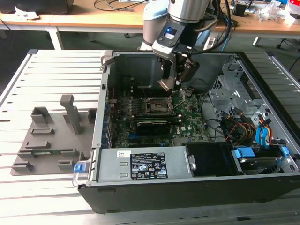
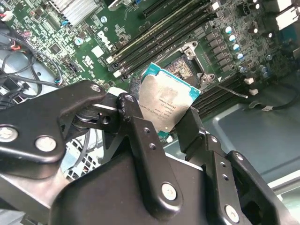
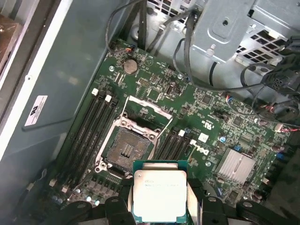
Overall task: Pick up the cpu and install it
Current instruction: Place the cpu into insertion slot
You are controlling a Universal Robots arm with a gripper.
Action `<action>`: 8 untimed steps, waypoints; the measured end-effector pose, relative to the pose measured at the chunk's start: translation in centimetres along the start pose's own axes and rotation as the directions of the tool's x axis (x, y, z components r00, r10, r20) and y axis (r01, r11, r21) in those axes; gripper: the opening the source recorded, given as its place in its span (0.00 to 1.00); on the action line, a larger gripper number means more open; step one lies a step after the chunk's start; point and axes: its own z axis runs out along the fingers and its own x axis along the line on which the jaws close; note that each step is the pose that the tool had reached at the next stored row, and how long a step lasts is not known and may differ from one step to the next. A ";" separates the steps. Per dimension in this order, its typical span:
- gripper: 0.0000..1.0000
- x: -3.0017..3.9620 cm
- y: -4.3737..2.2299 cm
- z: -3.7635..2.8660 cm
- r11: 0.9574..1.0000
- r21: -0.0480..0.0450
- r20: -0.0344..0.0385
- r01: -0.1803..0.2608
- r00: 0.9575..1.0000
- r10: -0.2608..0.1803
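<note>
One flat cpu (image 2: 168,98), silvery top, teal rim, clamped in the pincer (image 2: 157,113).

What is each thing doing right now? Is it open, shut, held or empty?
cpu, held in the air over the motherboard, not in the socket yet.
end effector, shut on the cpu.
socket, open and empty.
computer case, side open, insides showing.
</note>
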 end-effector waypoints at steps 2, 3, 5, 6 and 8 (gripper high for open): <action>0.55 0.00 0.00 0.00 1.000 0.001 -0.001 -0.023 1.000 0.023; 0.55 0.00 0.00 0.00 0.999 0.001 -0.002 -0.033 0.999 0.033; 0.55 0.00 0.00 0.00 0.999 0.001 -0.003 -0.049 0.999 0.049; 0.55 0.00 0.00 0.01 0.998 0.001 -0.004 -0.060 0.998 0.060; 0.55 0.00 0.00 0.01 0.995 0.002 -0.006 -0.097 0.995 0.097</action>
